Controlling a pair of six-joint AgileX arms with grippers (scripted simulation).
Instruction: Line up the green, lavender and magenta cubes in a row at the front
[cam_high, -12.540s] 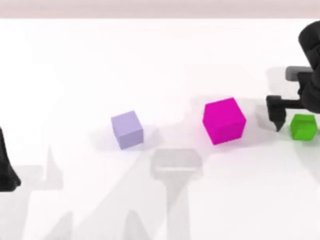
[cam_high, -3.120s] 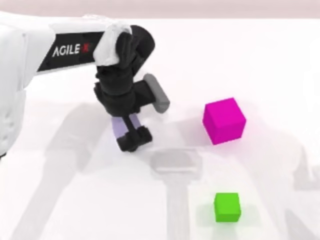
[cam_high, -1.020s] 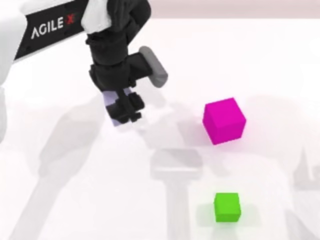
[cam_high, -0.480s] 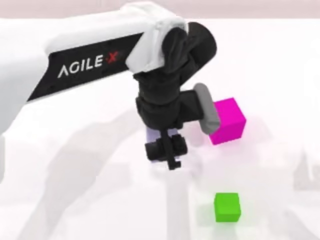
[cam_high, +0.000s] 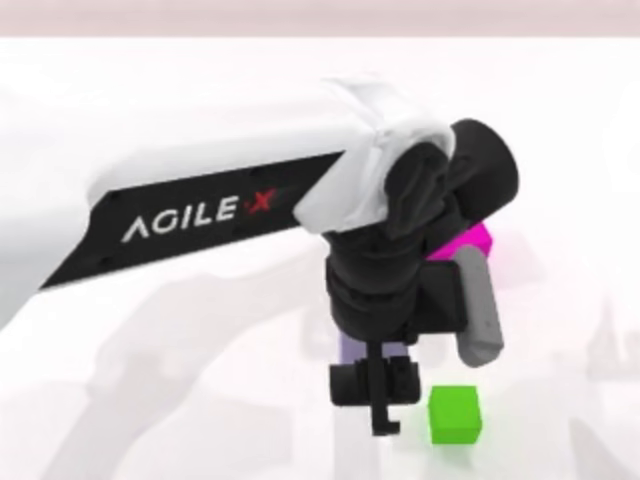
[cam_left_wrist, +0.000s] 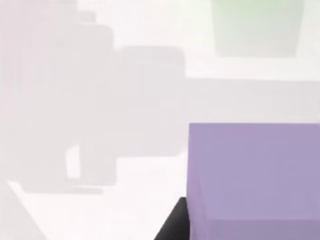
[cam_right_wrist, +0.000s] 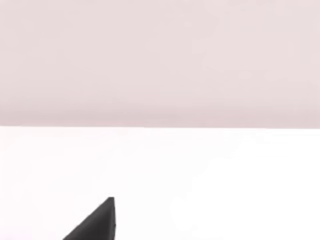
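The small green cube (cam_high: 455, 415) sits flat at the front. The lavender cube (cam_high: 352, 349) is just left of it, mostly hidden. The magenta cube (cam_high: 472, 240) lies farther back, partly covered.

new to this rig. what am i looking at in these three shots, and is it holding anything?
It is a rendered simulation of two AgileX arms at a white table. The top view looks down at a slant; each wrist view comes from a camera on that arm's wrist.

In the top view the left arm reaches across, its left gripper at the front with its jaws shut on the lavender cube, which its wrist view shows close up. The green cube sits on the table just to the right of the gripper, apart from it. The magenta cube lies further back, mostly hidden by the arm.

The right arm is out of the top view; its wrist view shows only bare table and one dark fingertip.
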